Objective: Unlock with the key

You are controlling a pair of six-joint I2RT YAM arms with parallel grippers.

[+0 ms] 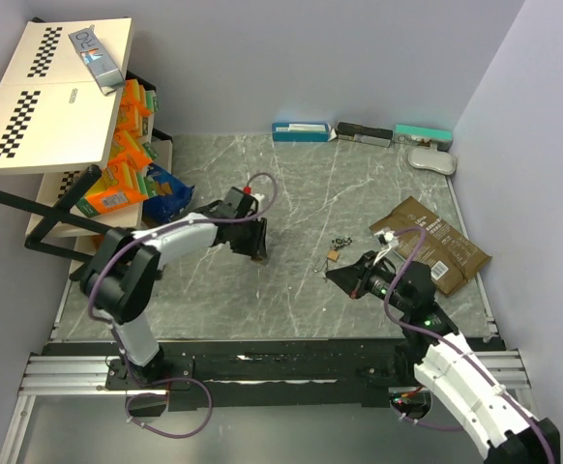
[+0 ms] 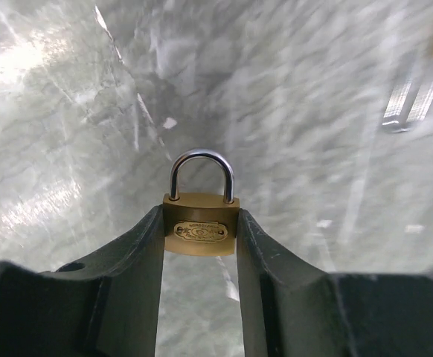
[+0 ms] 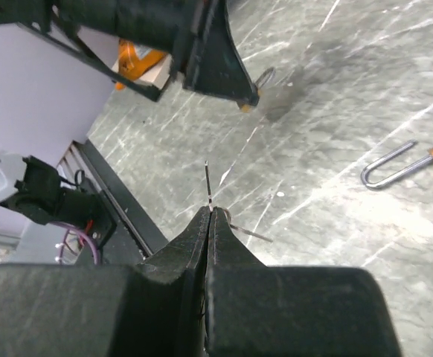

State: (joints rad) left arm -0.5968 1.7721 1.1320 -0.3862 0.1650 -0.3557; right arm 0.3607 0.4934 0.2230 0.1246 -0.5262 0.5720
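Grey marble desk (image 1: 301,193) with walls around it. A shelf rack (image 1: 49,106) stands at the far left, with orange snack packs (image 1: 127,145) stacked under its checker-marked top. Left arm (image 1: 175,237) reaches in to mid-desk, right arm (image 1: 465,377) comes up from the near right corner. A brown packet (image 1: 441,246) lies flat on the right side of the desk, and a row of small boxes (image 1: 301,130) runs along the back edge. Left gripper (image 1: 255,244) is mid-desk, fingers partly closed and clamped on both sides of the brass padlock (image 2: 200,227); the lock sits upright between the fingertips with its shackle up and closed. Right gripper (image 3: 209,216) is near and to the right of the left one, pointing toward it but apart, its fingers pressed fully together on the key (image 3: 208,184). The thin blade sticks straight out past the tips, seen edge-on and aimed roughly at the held lock, and a bit of wire ring shows beside it. A second padlock (image 3: 386,167) lies on the desk just past the right gripper's fingertips; its shackle looks open and nothing touches it.
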